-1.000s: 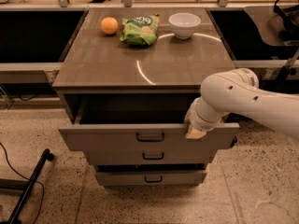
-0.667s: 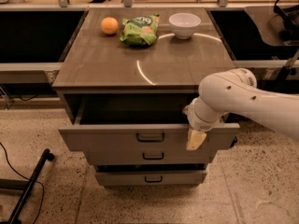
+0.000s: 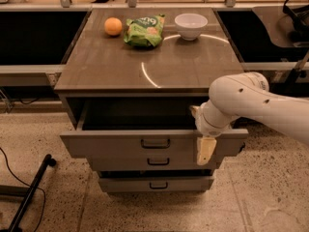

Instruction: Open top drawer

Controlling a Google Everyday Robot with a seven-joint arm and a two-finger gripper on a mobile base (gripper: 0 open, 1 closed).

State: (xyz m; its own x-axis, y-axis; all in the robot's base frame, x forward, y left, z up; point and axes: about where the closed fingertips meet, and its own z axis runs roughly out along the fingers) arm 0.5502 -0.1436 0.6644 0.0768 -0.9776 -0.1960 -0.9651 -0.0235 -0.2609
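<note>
The smooth white tubular arm (image 3: 251,98) bore small dark dots, possibly screw holes. Its cream-coloured gripper (image 3: 204,148) hung at the arm's lower end.

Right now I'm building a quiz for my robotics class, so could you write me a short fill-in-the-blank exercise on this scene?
1. The top drawer is pulled ____.
2. The gripper is at that drawer's front, picture-right of its black ____.
3. On the cabinet top, the green bag lies between the orange and the white ____.
Missing words: open; handle; bowl.

Dim, glary; pincer (image 3: 204,148) at shadowed top drawer (image 3: 116,144)
</note>
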